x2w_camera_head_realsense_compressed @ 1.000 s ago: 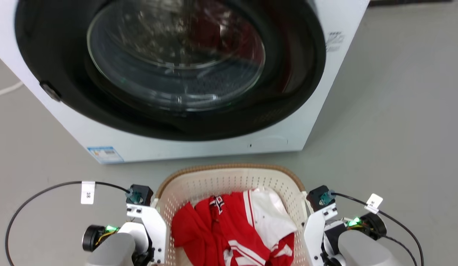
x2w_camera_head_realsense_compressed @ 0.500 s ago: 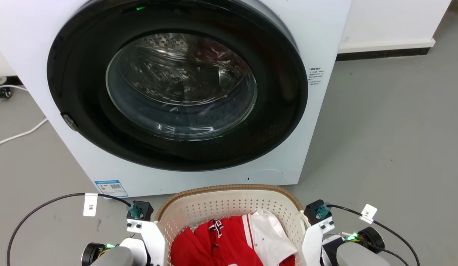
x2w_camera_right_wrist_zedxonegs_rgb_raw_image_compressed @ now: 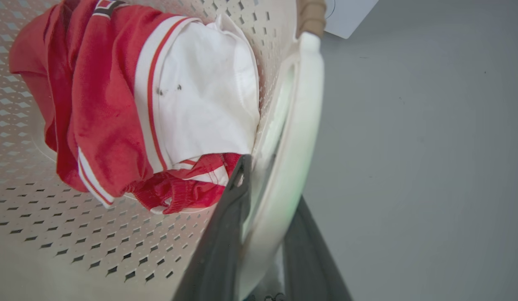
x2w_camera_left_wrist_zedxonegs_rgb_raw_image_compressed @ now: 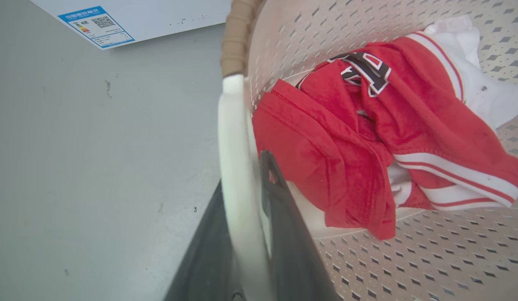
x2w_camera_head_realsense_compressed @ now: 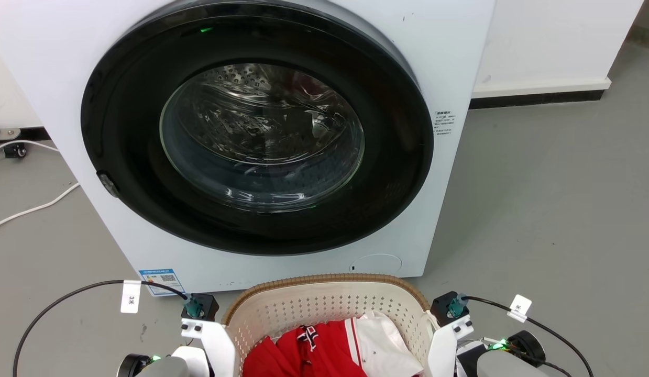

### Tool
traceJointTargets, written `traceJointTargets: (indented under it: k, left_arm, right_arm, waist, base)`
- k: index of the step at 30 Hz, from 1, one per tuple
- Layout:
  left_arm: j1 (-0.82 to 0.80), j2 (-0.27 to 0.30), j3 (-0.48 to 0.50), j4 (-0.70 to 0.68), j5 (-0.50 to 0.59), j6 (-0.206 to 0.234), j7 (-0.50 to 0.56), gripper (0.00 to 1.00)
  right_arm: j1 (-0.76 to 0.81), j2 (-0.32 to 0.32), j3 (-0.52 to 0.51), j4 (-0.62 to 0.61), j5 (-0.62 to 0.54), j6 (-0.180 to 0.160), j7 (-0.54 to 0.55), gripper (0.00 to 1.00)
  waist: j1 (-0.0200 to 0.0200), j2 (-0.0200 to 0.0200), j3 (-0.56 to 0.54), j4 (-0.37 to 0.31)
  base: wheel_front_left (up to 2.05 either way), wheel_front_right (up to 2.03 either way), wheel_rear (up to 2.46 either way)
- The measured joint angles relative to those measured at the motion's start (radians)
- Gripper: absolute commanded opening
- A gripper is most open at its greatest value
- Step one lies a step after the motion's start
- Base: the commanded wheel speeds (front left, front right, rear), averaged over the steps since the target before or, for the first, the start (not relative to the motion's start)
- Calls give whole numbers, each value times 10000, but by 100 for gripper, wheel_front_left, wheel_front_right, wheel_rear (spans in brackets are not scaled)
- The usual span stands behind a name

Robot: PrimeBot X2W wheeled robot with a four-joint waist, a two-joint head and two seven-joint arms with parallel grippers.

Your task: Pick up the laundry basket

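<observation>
**Desk:** Where are we on the basket?

**Me:** Both grasps look made. My left gripper [x2w_camera_left_wrist_zedxonegs_rgb_raw_image_compressed: 242, 171] has its dark fingers pinching the white left handle [x2w_camera_left_wrist_zedxonegs_rgb_raw_image_compressed: 233, 125], one finger outside the wall and one inside; my right gripper [x2w_camera_right_wrist_zedxonegs_rgb_raw_image_compressed: 271, 179] is clamped the same way on the right handle [x2w_camera_right_wrist_zedxonegs_rgb_raw_image_compressed: 302, 104].

**Desk:** And the basket itself?

**Me:** The laundry basket [x2w_camera_head_realsense_compressed: 324, 278] hangs or rests between the two grippers; its brown rim runs ahead of the fingertips toward the washing machine [x2w_camera_head_realsense_compressed: 460, 52]. A red garment [x2w_camera_left_wrist_zedxonegs_rgb_raw_image_compressed: 346, 125] lies just inward of my left inner finger, and a white garment [x2w_camera_right_wrist_zedxonegs_rgb_raw_image_compressed: 208, 92] just inward of my right.

**Desk:** Off the floor [x2w_camera_head_realsense_compressed: 554, 209]?

**Me:** I cannot tell, because the underside is hidden. I'd judge the gripping done and the lift itself left to finish or confirm; both arms should rise evenly so the basket doesn't tip.
</observation>
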Motion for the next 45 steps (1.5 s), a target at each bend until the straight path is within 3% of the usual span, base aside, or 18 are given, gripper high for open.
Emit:
traceJointTargets:
  k: [45]
  left_arm:
    - [-44, 21, -1459, 205, -1400, 0, -407, 0]
  right_arm:
    - [23, -2, 940, 232, 855, -2, -234, 0]
  waist:
    - [1, 0, -69, 79]
  base:
    - [0, 0, 0]
